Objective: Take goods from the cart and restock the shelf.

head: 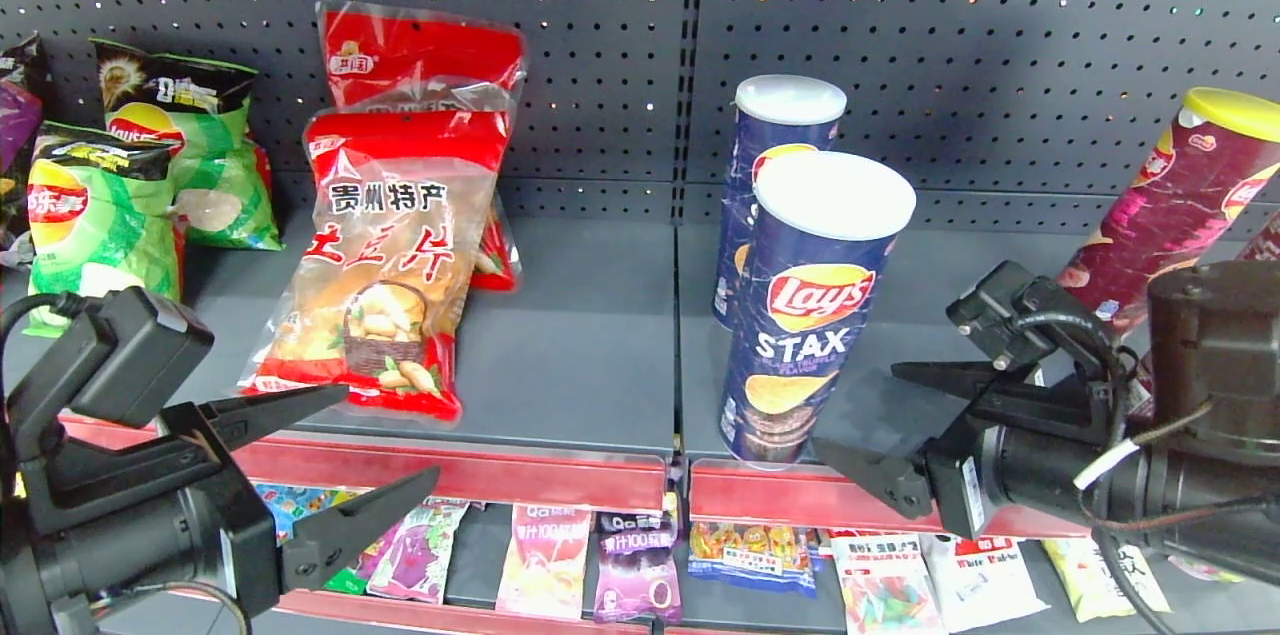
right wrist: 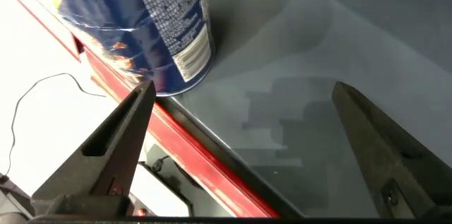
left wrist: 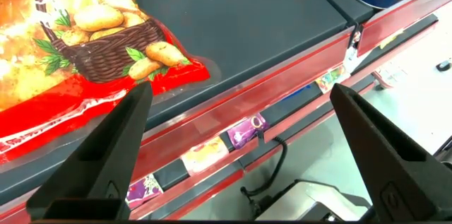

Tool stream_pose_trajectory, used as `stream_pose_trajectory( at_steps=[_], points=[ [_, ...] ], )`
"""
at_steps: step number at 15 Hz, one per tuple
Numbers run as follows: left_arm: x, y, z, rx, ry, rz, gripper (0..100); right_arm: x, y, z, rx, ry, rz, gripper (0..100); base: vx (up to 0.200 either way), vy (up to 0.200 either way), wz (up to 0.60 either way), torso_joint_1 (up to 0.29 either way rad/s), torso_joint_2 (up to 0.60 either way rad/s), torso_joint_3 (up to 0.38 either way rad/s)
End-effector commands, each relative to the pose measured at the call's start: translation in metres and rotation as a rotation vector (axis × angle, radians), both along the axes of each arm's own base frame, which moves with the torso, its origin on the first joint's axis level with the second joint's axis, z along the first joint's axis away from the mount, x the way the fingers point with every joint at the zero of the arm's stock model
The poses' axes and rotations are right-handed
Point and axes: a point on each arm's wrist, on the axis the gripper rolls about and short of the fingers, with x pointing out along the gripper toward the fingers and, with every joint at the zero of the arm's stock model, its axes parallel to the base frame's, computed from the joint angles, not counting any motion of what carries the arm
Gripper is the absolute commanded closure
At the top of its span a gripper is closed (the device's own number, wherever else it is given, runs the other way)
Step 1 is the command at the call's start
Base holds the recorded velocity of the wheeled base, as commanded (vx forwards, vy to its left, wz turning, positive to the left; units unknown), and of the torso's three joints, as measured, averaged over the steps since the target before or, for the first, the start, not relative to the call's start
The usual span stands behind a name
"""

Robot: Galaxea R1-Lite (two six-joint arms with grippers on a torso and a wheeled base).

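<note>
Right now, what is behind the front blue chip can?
A second blue can stands upright directly behind the front blue can. Much of its lower body is covered by the front one and cannot be seen.

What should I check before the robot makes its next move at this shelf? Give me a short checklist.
1. Left gripper open and empty: ok.
2. Right gripper open and empty: ok.
3. Front blue can upright on the shelf: ok.
4. Red bag fully on the shelf: ok.
5. Bare shelf space between red bag and front blue can: ok.
6. Goods in the cart within reach: cannot tell.
</note>
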Motion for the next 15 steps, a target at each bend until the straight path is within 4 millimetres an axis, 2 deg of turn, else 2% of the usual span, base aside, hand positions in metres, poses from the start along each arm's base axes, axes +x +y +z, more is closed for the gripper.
stream_pose_trajectory(
  at_steps=[1, 15],
  points=[
    [0.0005, -0.0002, -0.0002, 0.001, 0.002, 0.000, 0, -0.0003, 0.0012, 0.0005, 0.000, -0.002, 0.005, 0, 0.000, 0.000, 0.00, 0.000, 0.00, 0.000],
    [-0.0002, 0.0004, -0.0016, 0.002, 0.006, 0.002, 0, 0.0015, 0.0030, 0.0005, -0.001, -0.001, 0.006, 0, 0.000, 0.000, 0.00, 0.000, 0.00, 0.000]
  ],
)
